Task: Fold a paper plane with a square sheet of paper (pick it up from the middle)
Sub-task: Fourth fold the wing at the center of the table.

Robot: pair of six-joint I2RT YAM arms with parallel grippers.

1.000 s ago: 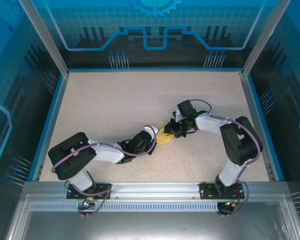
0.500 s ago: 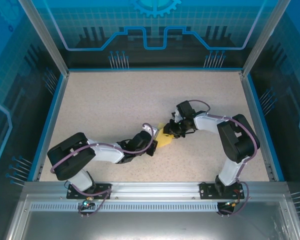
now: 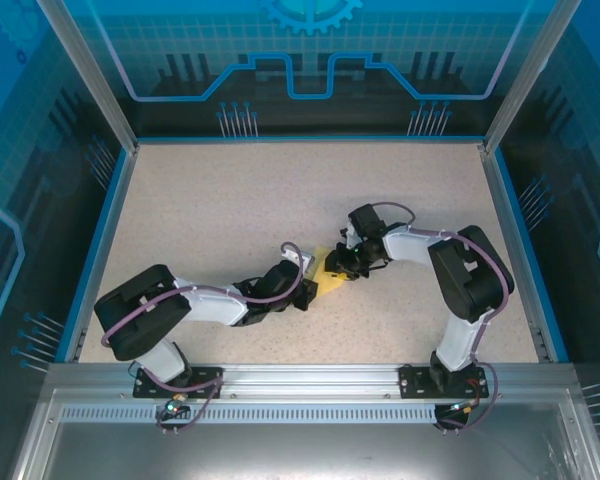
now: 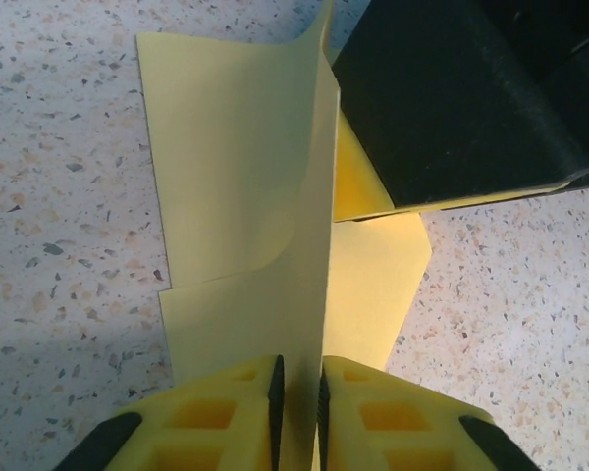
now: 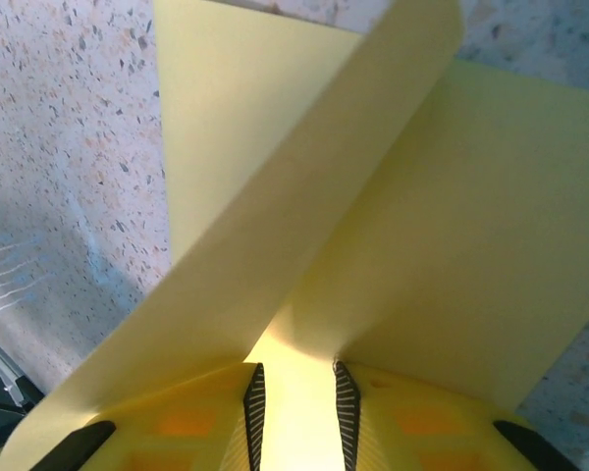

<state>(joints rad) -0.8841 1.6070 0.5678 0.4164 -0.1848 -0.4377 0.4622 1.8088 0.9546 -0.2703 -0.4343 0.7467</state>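
The left hand (image 4: 297, 378) keeps its yellow fingers a narrow gap apart around an upright fold of the yellow sheet of paper (image 4: 240, 186); whether it grips, I cannot tell. The right hand (image 5: 296, 388) has its fingers part open around another fold. The creased, partly folded sheet lies mid-surface (image 3: 230, 200) between both hands, which hide most of it from above; a second earlier the right hand sat slightly farther right.

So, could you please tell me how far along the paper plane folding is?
Done: the yellow sheet of paper already carries creases and overlapping flaps. In hand: the left end effector and the right end effector each have a raised fold between their jaws, though the right jaws stand part open and the left grip is unclear. To do: no pointed dart shape yet, so the nose and wing folds likely remain.
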